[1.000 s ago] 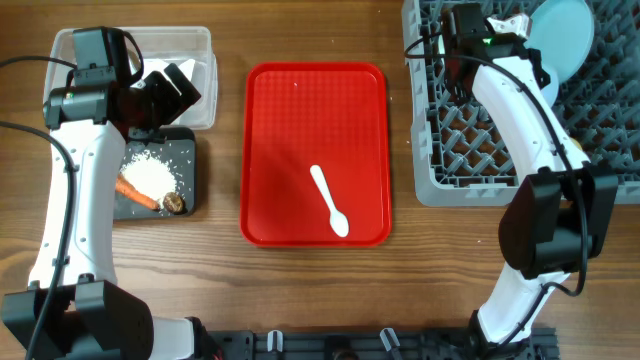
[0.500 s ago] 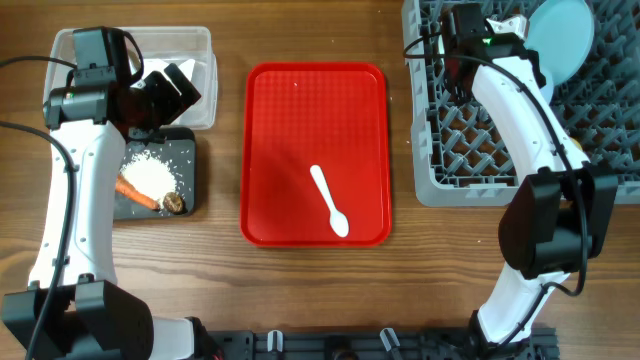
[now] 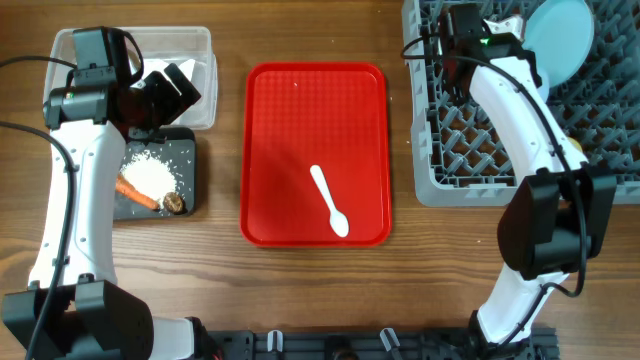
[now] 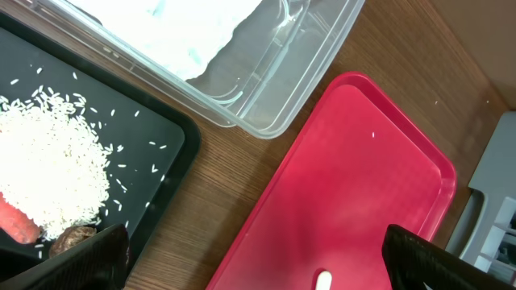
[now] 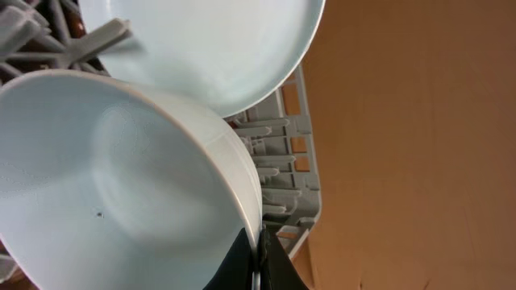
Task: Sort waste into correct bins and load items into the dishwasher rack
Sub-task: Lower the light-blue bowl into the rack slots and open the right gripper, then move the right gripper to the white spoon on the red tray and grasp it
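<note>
My right gripper (image 5: 260,250) is shut on the rim of a pale bowl (image 5: 121,177), which it holds on edge in the grey dishwasher rack (image 3: 470,150), just in front of the upright light-blue plate (image 5: 210,40). From overhead this gripper (image 3: 503,28) sits at the rack's far left, beside the plate (image 3: 560,35). My left gripper (image 3: 170,88) hangs open and empty over the join of the clear tub (image 3: 200,45) and the black tray (image 3: 190,160). The tray holds rice (image 3: 150,172), a carrot piece (image 3: 135,193) and a brown lump (image 3: 173,203). The white spoon (image 3: 329,201) lies on the red tray (image 3: 300,120).
White crumpled paper (image 4: 161,24) fills part of the clear tub (image 4: 266,97). The red tray (image 4: 363,177) lies between the bins and the rack, with bare wood strips either side. The right arm reaches over the rack's near left side.
</note>
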